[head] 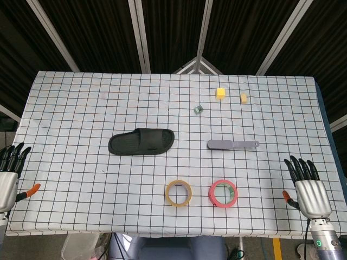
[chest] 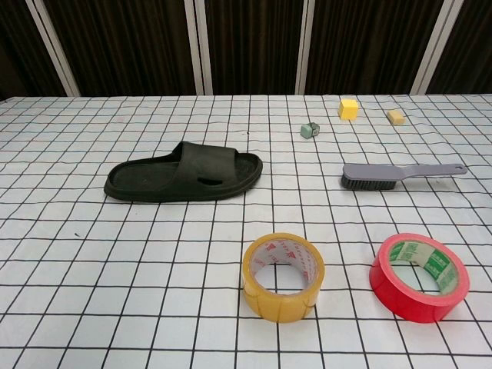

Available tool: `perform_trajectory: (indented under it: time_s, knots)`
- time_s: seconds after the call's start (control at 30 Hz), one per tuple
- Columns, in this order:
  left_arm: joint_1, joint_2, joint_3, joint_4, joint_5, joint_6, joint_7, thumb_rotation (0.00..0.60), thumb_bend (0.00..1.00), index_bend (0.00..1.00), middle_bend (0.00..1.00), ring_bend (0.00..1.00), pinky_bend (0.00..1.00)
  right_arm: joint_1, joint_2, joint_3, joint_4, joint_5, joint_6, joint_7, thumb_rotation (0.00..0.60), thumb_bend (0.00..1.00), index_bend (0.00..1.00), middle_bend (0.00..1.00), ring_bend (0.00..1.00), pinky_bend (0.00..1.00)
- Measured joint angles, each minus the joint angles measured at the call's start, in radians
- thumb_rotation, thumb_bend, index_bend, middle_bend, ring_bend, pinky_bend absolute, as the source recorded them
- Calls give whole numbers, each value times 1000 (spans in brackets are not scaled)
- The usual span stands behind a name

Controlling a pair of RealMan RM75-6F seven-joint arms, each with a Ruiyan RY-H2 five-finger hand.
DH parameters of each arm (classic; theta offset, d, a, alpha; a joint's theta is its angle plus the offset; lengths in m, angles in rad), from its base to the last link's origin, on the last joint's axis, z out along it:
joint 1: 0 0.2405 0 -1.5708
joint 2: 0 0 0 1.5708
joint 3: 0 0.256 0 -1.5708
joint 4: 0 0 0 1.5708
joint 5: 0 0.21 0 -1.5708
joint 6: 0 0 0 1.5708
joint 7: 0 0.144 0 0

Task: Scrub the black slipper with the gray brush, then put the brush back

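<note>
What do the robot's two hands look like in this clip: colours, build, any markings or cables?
Both hands have black fingers on a silver-grey metallic palm shell. The left hand and the right hand each show an orange-tipped thumb. Below the right hand a grey cylindrical wrist carries a small green ring marking, with a thin dark cable alongside. The chest view shows neither hand.

One black slipper (chest: 183,174), one gray brush (chest: 400,174). Two tape rolls: one yellow (chest: 283,275), one red (chest: 419,275). Three small blocks: a yellow cube (chest: 348,108), a tan one (chest: 396,116), a green-gray one (chest: 310,131).
</note>
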Motion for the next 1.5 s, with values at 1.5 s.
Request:
perform_trajectory:
  time_s: [1.5]
  knots:
    - [-8,-2,-32,60,-36,-5,-76,600,41,0,0,0,40,599,-213,169,284,394,-738,-211,600,344,157,204,50,0]
